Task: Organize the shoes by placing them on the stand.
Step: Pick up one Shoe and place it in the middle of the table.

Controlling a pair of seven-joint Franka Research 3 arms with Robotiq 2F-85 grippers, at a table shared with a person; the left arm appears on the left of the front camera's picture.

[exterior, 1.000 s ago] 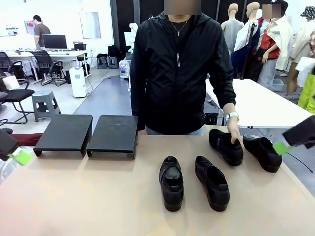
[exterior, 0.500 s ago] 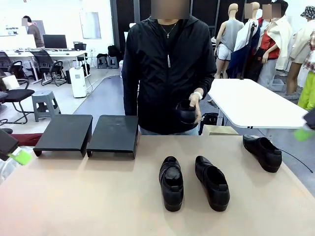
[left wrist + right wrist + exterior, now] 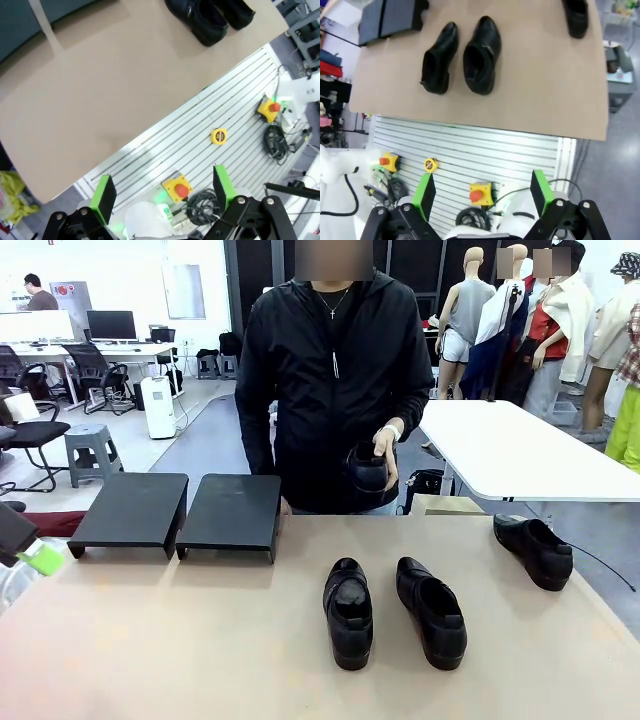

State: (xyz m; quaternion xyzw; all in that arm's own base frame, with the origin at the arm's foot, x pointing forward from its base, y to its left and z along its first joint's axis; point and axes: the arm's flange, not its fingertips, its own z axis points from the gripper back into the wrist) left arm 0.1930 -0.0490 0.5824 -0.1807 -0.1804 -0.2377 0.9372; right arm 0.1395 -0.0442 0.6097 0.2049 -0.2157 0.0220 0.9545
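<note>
Left gripper (image 3: 163,192) and right gripper (image 3: 482,193) gape empty off the table's (image 3: 180,640) near edge. A pair of shoes (image 3: 348,612) lies mid-table. A third shoe (image 3: 532,550), clipped in the right wrist view, lies by its right edge. Past its far edge a hand (image 3: 386,452) half hides the fourth shoe (image 3: 365,472). Two stands (image 3: 232,512) sit at its far left.

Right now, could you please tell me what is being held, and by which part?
The person's hand holds one glossy black leather loafer by its side; the left gripper and right gripper are open, empty.
</note>
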